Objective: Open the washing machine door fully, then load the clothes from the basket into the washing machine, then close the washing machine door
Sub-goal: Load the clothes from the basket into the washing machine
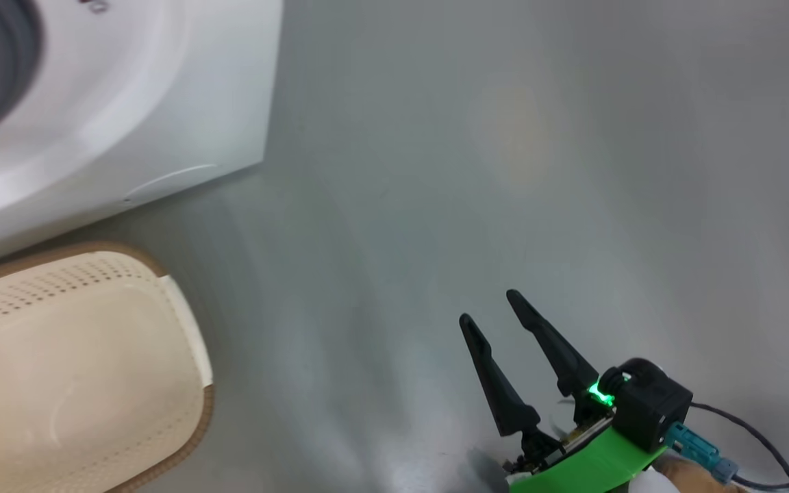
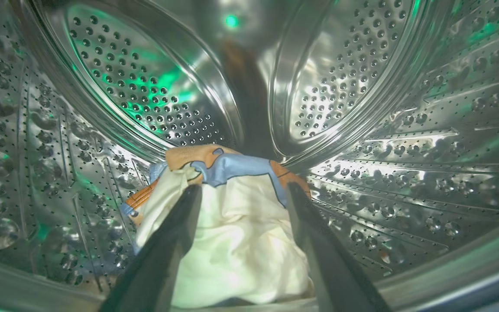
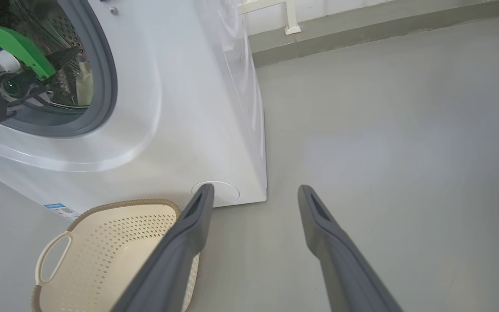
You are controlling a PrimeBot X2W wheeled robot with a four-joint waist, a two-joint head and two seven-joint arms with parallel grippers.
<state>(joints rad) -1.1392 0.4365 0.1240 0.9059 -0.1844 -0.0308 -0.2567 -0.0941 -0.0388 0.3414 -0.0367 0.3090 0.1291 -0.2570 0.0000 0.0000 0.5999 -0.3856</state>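
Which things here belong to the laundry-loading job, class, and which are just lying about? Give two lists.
For the job: washing machine; its drum; clothes, in the drum; basket, on the floor; left gripper, open, inside the drum; right gripper, open, idle above the floor.

Just about: white frame leg beyond the washing machine; grey skirting strip.

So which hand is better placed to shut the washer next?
Probably the left hand: it is open inside the washing machine, by the clothes. The right hand hangs over the floor beside it.
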